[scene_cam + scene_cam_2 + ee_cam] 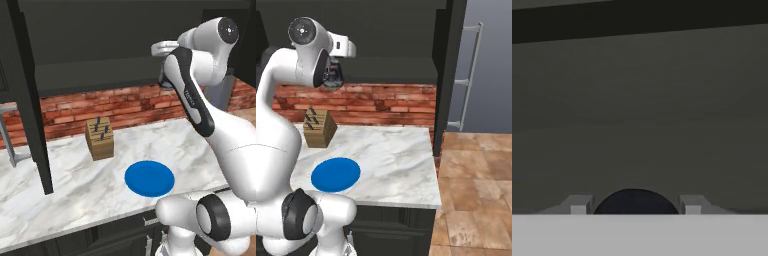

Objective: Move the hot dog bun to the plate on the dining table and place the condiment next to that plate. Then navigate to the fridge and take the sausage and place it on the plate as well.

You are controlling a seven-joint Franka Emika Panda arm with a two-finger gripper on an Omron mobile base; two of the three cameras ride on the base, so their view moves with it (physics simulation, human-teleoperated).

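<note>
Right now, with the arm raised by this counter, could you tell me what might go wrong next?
1. The gripper hangs high, at the open dark upper cabinet; swinging or driving off could knock it.
2. The dark round condiment top sits between the fingertips, seemingly gripped; a jolt might loosen it.
3. The blue plate is the wrong plate for setting down.

Red brick wall (100, 107) backs a marble counter (75, 185); terracotta tile floor (476, 200).

One blue plate (149, 178) and one knife block (100, 138) at its ten o'clock sat on one marble counter (75, 175).
</note>
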